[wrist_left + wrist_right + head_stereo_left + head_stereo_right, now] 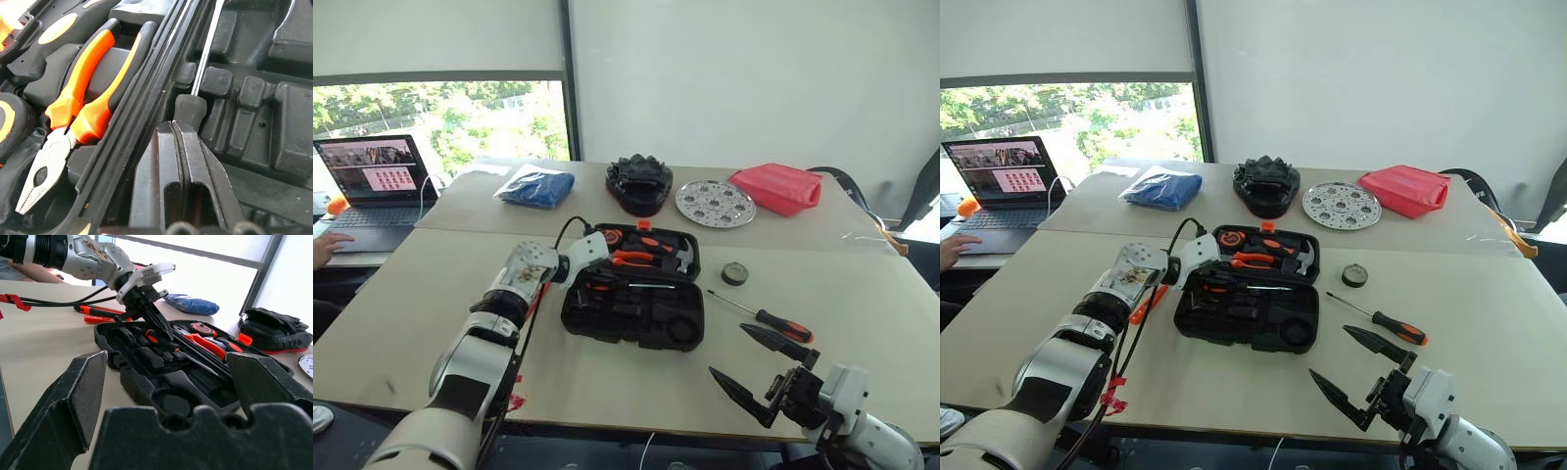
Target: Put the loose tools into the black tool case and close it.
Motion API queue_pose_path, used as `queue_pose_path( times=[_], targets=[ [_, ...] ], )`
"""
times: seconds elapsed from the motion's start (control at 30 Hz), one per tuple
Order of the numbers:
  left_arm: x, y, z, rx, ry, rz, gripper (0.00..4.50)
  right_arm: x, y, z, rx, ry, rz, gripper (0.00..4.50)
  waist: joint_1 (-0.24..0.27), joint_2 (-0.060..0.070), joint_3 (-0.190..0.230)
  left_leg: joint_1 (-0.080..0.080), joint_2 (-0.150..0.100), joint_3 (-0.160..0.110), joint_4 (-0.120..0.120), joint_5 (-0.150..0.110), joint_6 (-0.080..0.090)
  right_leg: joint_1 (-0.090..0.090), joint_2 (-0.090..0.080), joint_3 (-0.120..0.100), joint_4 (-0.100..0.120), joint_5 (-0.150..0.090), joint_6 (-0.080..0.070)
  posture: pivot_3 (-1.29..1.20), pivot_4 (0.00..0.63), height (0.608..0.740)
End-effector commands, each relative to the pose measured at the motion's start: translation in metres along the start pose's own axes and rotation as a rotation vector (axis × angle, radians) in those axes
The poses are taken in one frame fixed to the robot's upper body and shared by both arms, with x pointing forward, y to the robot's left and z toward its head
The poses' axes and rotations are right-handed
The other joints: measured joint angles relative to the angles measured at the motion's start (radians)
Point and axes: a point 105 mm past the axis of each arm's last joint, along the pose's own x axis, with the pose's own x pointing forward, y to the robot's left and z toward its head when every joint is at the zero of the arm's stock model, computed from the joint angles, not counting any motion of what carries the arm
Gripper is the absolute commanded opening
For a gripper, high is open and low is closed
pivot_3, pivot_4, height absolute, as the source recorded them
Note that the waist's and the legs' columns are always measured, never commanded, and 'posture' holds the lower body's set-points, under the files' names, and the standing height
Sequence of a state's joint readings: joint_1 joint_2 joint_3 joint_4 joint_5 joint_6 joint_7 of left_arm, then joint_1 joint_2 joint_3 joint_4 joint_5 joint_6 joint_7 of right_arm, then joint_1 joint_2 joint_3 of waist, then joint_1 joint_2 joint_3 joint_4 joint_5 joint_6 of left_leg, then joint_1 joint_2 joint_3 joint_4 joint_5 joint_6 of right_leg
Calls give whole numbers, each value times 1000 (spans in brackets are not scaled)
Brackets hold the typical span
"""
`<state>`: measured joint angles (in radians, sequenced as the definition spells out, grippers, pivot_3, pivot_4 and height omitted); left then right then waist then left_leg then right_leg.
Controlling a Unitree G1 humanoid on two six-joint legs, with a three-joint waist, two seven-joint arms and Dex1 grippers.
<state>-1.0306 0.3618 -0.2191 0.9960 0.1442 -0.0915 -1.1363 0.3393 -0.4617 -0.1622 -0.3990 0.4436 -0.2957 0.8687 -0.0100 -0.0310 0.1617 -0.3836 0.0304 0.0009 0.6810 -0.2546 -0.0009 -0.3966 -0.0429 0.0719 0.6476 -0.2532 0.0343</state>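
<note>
Beige table (862, 294) holds the open tool case (633, 315); left gripper's shut fingers press on a screwdriver (205, 54) lying askew inside, so the lid may jam; right gripper (752, 362) gapes empty

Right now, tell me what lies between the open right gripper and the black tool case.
In the left eye view, bare table. The loose screwdriver lies off to the side of the stretch from the right gripper to the black tool case.
</note>
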Motion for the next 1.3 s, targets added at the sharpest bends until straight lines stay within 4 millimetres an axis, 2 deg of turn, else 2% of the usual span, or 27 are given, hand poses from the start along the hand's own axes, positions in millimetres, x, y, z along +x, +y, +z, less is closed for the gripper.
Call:
queue_pose_path(
  times=[0.03, 0.2, 0.27, 0.33, 0.43, 0.47, 0.53, 0.6, 0.67, 0.73, 0.77, 0.8, 0.87, 0.93, 1.03, 1.17, 1.3],
  targets=[
    [16, -22, -31, -46, 116, -51, 71, 3, 0, 11, -36, -39, 1, 4500, 0, 1, -1, 1, 0, 0, 0, 0, 0, 1, 0, 0, 0, -1, 1, 0, 150, 740],
    [18, -21, -31, -56, 89, -10, 71, 2, -1, 10, -34, -37, -8, 4500, 4, 2, -2, 9, 0, 0, 0, 0, 0, 9, 0, 0, -1, -4, 6, 0, 150, 740],
    [14, -19, -18, -34, -13, -5, 71, 0, -5, 11, -26, -33, -25, 4500, 3, 2, -2, 10, 0, 0, 0, 0, 0, 10, 0, 0, -1, -4, 6, 0, 150, 740],
    [-1, -15, 1, -37, -174, -6, 71, -7, -9, 13, 7, -22, -49, 4500, -1, 4, -3, 10, 0, 0, 0, 0, 0, 10, 0, 0, -1, -4, 6, 0, 150, 740],
    [-36, -11, 14, -37, -355, 20, 804, -25, -12, 11, 19, 32, -73, 4500, -4, 3, -3, 6, 1, 0, -1, 0, 0, 5, 0, 0, 0, -3, 4, 0, 150, 740],
    [-49, -11, 14, -20, -389, 33, 1174, -31, -14, 10, 12, 52, -87, 4500, -6, 3, -2, 2, 1, 0, -1, 0, 0, 2, 0, 0, 0, 0, -2, 0, 150, 740],
    [-75, -16, 15, 6, -469, 29, 1888, -45, -20, 9, -5, 91, -126, 4500, -11, 3, -2, -6, 1, 0, -1, 0, 0, -8, 0, 0, 1, 0, -2, 0, 150, 740],
    [-105, -22, 5, -22, -497, 40, 2471, -65, -26, 3, -19, 152, -180, 4500, -12, 3, -2, -7, 2, 0, -2, 0, 0, -10, 0, 0, 2, 1, -3, 0, 150, 740],
    [-131, -36, -9, -81, -487, 29, 3249, -87, -29, -5, -25, 223, -227, 4500, -13, 4, -2, -6, 2, 0, -2, 0, 0, -8, 0, 1, 1, 0, -3, 0, 150, 740],
    [-147, -50, -21, -111, -460, 37, 3915, -106, -32, -14, -17, 284, -277, 4500, -12, 4, -3, -4, 2, 1, -3, 0, 0, -7, -1, 1, 0, 0, -3, 0, 150, 740],
    [-157, -59, -33, -137, -433, 64, 4299, -115, -34, -19, -15, 316, -301, 4500, -11, 5, -3, -2, 2, 1, -4, 0, 0, -6, -1, 1, 0, 0, -3, 0, 150, 740],
    [-164, -65, -40, -156, -415, 82, 4493, -121, -35, -22, -14, 333, -314, 4500, -11, 5, -2, -1, 3, 1, -4, 0, 0, -5, -2, 1, 0, -1, -4, 0, 150, 740],
    [-181, -79, -60, -221, -370, 137, 4493, -126, -38, -27, -33, 373, -319, 4500, -9, 5, -2, -1, 4, 2, -4, 0, 0, -5, -2, 1, 0, -1, -4, 0, 150, 740],
    [-191, -89, -68, -247, -352, 175, 4493, -122, -46, -26, -36, 375, -316, 4500, -6, 5, -2, 0, 4, 3, -3, 0, 0, -5, -2, 1, 0, -2, -3, 0, 150, 740],
    [-197, -105, -68, -271, -378, 208, 4493, -90, -74, -18, -40, 369, -210, 4500, -10, 6, -1, 1, 6, 3, -2, 1, 0, -4, -2, 1, 1, -5, 0, 0, 150, 740],
    [-187, -116, -60, -296, -411, 184, 4493, -55, -109, -24, -36, 490, -79, 4500, -15, 6, -1, 5, 4, 10, -2, 2, 1, -4, -1, 11, 1, -3, -2, 0, 150, 740],
    [-175, -117, -46, -283, -449, 151, 4493, -39, -135, -41, 6, 650, -32, 4500, -5, 6, 0, 3, 3, 10, -4, 2, 1, -6, 1, 11, 1, -1, 2, 0, 150, 740]
  ],
)
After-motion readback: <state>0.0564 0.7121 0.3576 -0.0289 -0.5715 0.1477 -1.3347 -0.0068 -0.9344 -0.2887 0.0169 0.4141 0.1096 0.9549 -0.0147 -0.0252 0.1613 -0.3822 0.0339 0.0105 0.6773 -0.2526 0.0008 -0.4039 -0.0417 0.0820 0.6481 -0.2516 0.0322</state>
